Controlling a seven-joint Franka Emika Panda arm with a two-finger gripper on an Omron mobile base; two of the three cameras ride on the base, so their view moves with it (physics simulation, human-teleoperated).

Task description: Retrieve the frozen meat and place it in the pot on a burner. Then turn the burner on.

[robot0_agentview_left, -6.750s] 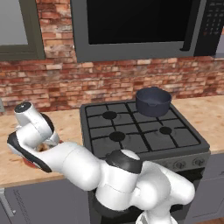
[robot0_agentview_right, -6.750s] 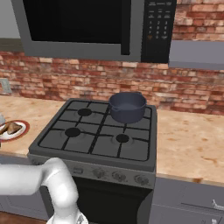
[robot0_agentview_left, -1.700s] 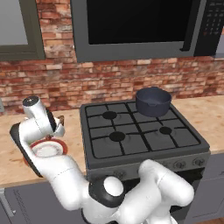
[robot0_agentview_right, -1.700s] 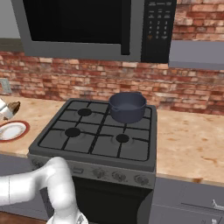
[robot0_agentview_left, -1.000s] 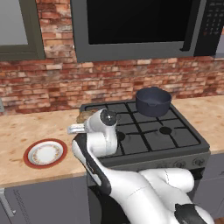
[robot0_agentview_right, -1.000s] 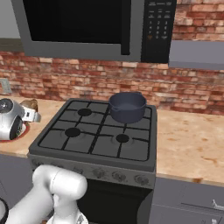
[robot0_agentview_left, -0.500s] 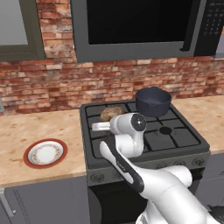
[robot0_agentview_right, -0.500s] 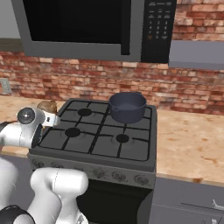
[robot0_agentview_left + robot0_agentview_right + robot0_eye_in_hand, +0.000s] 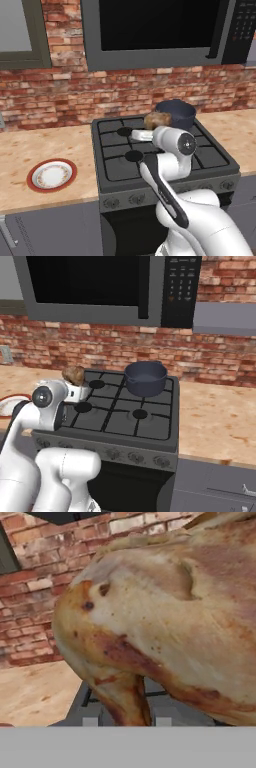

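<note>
The tool [image 9: 150, 129] is clenched on the frozen meat [image 9: 158, 120], carrying it in the air over the left-hand side of the stove [image 9: 165, 172], with the golden-brown lump sticking out above the white hand. From the right base camera the meat [image 9: 74, 375] sits at the end of the wrist, above the grate near the stove's left rear burner [image 9: 96, 384]. The hand camera looks straight onto the meat [image 9: 165, 617], a lumpy, mottled brown and pale surface with a narrower stalk running down toward the fingertips; the fingertips show at the bottom, one on each side of the stalk, so the pinch seems to be at the thinner lower part

As a frozen drumstick-like piece it is likely stiff and fairly light, so it should not sag or deform under the squeeze. Its rounded, uneven skin may be slick, and a grip on the narrow end leaves the bulky part free to swing or twist if the arm moves sharply. A hold across the thickest lump would be steadier

The pot [image 9: 175, 113] stands on the right rear burner, upright and open, dark blue-grey, near the meat but apart from it. In the right base view the pot [image 9: 145, 378] lies to the right of the hand, across the grate. On the counter [image 9: 30, 150] to the left lies a white plate [image 9: 52, 174] with a red rim
</note>
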